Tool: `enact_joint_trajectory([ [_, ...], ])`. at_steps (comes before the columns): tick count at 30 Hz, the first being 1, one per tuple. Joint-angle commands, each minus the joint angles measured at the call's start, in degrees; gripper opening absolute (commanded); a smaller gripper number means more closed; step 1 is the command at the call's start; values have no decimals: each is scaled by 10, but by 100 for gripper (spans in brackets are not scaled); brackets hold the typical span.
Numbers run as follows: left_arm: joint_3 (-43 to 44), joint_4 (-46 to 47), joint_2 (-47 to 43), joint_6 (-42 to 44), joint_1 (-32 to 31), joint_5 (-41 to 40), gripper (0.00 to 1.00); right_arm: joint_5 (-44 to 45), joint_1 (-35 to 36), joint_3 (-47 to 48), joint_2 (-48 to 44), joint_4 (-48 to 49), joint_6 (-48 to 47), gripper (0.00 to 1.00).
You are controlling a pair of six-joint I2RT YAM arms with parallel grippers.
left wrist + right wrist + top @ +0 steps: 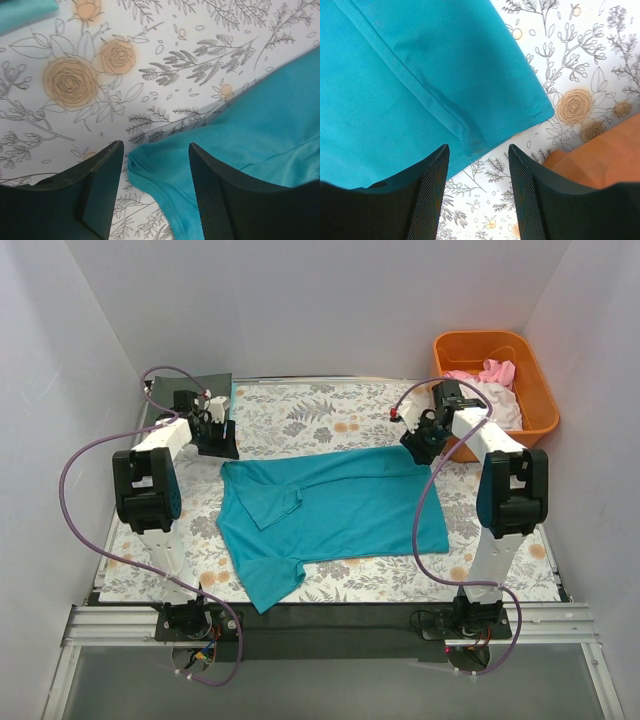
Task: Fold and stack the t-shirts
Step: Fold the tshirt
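A teal t-shirt [335, 510] lies partly folded on the floral table covering, one sleeve pointing to the near left. My left gripper [216, 436] is open above the shirt's far left corner; in the left wrist view that corner [165, 165] lies between the jaws of my left gripper [156, 150]. My right gripper [420, 447] is open over the shirt's far right corner. In the right wrist view the shirt's hemmed corner [470, 130] lies just ahead of my right gripper [479, 152]. White and pink shirts [490, 385] lie in the tub.
An orange plastic tub [540, 405] stands at the far right, just behind my right gripper; its edge shows in the right wrist view [600, 160]. A dark plate [190, 390] lies at the far left. White walls close in on three sides.
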Motion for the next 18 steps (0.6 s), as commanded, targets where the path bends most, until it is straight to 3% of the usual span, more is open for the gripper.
enact_joint_trajectory([
  [1,10,-34,-21,11,-2,38,52,-15,4,-8,-3,-25,-31,49],
  [11,-4,-31,2,10,-2,26,52,15,13,8,54,-23,-40,46],
  [18,-13,-39,10,16,-1,31,49,42,13,-28,48,-20,-73,15],
])
